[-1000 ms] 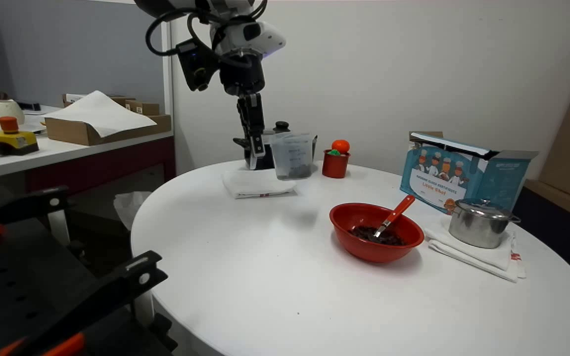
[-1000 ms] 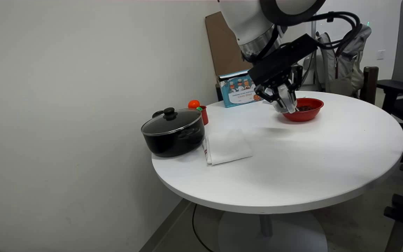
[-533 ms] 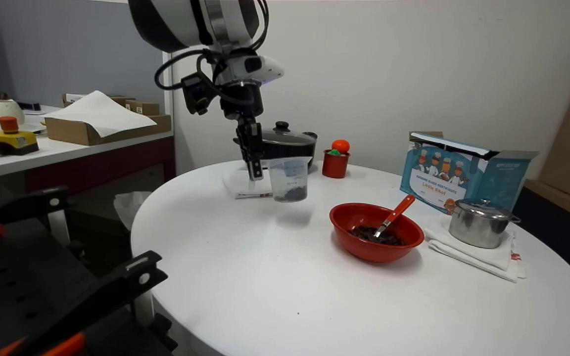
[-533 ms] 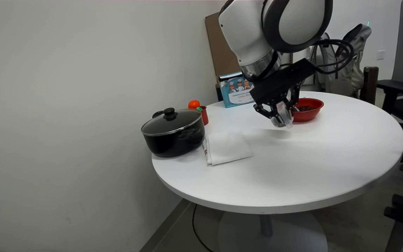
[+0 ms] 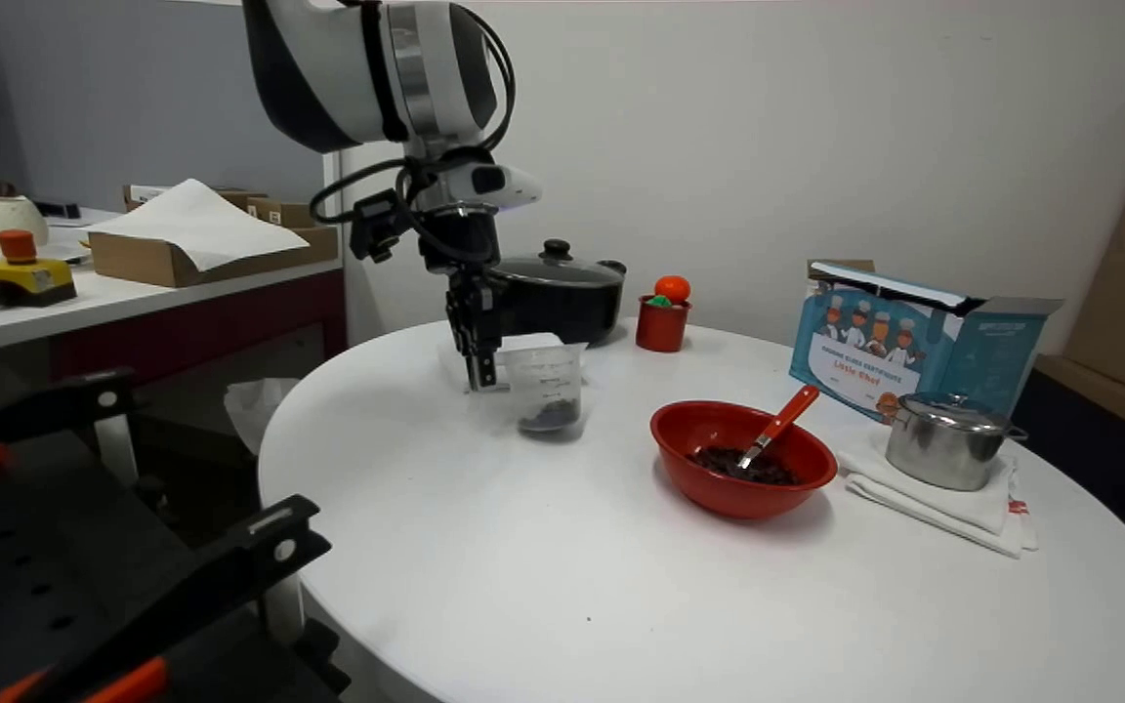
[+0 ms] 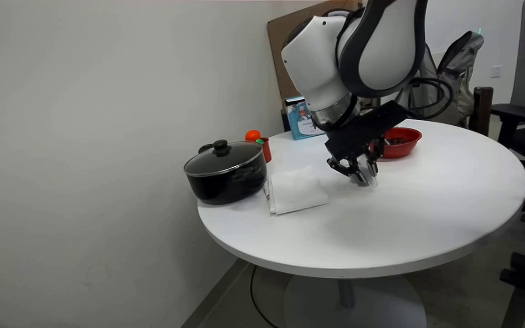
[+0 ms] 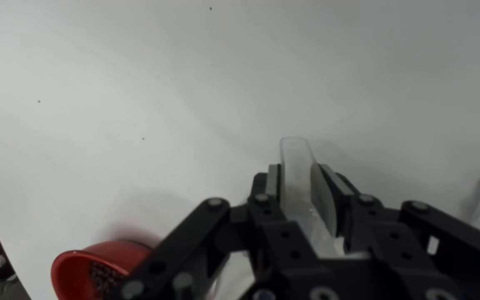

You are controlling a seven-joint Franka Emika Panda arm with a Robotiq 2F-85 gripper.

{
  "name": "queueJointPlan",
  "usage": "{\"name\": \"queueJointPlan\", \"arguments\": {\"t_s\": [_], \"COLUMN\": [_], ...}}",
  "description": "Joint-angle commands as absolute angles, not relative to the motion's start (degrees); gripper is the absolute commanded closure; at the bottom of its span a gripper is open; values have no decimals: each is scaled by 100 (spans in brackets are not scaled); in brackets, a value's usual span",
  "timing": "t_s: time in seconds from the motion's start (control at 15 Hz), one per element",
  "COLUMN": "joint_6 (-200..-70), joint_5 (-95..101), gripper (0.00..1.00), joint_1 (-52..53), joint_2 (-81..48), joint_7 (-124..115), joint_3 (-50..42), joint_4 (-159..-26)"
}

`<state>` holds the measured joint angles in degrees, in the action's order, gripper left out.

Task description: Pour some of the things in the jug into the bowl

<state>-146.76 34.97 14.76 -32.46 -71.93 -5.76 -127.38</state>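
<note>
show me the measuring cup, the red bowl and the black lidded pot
Measuring cup (image 5: 544, 389), in an exterior view: front wall.
Red bowl (image 5: 730, 500), in an exterior view: outer wall.
Black lidded pot (image 6: 219, 187), in an exterior view: side.

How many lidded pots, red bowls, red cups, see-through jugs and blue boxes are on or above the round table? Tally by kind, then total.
Black pot and metal pot, both lidded: 2
Red bowl: 1
Red cup: 1
See-through jug: 1
Blue box: 1
Total: 6
</note>
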Motion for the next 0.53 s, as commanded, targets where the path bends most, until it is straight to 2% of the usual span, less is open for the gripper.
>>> {"name": "queueJointPlan", "arguments": {"t_s": [0.0, 0.07, 0.27, 0.47], "joint_6": [-14747, -14749, -14818, -14709], "joint_5": [3360, 3393, 3474, 3512], "gripper": [48, 42, 18, 1], "joint_1": [1527, 1548, 1587, 1575], "joint_2": [-3227, -3163, -2735, -2101], "joint_7": [-6869, -6832, -6746, -6596], "joint_3": [-571, -584, -617, -585], "joint_4": [-12693, -12731, -13033, -13409]}}
